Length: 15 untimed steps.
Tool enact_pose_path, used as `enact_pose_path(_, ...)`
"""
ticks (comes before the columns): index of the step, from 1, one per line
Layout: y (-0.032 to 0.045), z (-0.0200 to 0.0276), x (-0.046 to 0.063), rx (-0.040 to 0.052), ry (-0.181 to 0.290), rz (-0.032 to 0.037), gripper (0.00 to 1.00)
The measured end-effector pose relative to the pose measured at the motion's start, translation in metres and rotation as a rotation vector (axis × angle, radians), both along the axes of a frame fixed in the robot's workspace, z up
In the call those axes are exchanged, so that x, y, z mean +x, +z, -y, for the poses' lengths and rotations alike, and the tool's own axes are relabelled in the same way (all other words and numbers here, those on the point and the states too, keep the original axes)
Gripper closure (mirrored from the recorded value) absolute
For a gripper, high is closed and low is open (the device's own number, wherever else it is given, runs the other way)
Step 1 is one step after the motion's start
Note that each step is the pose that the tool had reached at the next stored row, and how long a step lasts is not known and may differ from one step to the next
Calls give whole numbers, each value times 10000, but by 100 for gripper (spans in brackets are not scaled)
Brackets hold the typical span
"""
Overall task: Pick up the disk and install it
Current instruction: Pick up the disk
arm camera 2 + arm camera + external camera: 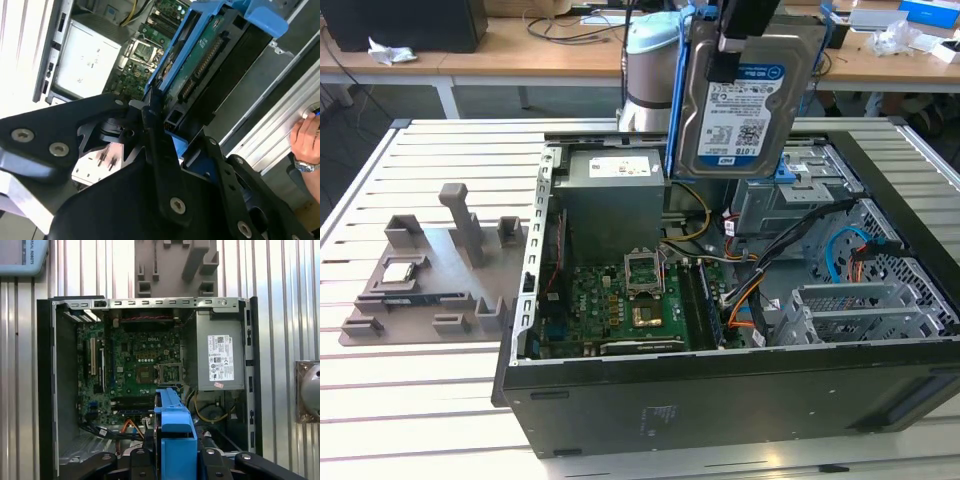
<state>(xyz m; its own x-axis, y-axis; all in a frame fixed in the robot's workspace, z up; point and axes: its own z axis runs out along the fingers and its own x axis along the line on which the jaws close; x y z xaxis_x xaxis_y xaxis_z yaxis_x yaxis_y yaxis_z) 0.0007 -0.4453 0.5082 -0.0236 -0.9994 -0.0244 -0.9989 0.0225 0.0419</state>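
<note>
The disk (745, 100) hangs upright in the air above the open computer case (720, 400), its white-and-blue label facing the exterior camera and blue carrier rails along its sides. My gripper (732, 40) is shut on its upper edge. The first wrist view looks straight down the blue carrier (175, 432), with black fingers (142, 460) pressed against both sides. In the second wrist view the disk's green circuit-board side (200, 60) shows, clamped between the fingers (155, 135). The disk is over the case's drive end, near the grey drive cage (790, 205).
Inside the case lie a green motherboard (620, 300), a grey power supply box (610, 195), loose cables (760, 290) and a second cage (865, 310). A grey fixture plate (430, 270) sits at the exterior view's left. A person's hand (306, 137) rests by the table edge.
</note>
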Motion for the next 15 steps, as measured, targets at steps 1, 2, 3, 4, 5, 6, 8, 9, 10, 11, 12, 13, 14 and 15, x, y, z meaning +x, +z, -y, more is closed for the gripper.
enact_pose_path(1,-4,61,13,1,0,-1,63)
enact_pose_path(2,-6,111,24,0,-2,-2,63)
enact_pose_path(3,-9,162,36,-1,-1,-2,63)
enact_pose_path(4,-13,211,45,1,0,-2,63)
enact_pose_path(5,-15,251,54,0,0,-2,63)
enact_pose_path(6,-20,329,71,0,-1,-4,63)
enact_pose_path(8,-25,407,95,0,-1,-6,63)
enact_pose_path(9,-29,456,116,0,0,-10,63)
enact_pose_path(10,-32,491,133,0,0,-13,63)
enact_pose_path(11,-38,556,171,0,-1,-21,63)
enact_pose_path(12,-42,590,197,0,-2,-27,63)
enact_pose_path(13,-46,627,229,0,-1,-33,63)
enact_pose_path(14,-51,676,275,0,1,-43,63)
enact_pose_path(15,-54,703,296,0,-1,-48,63)
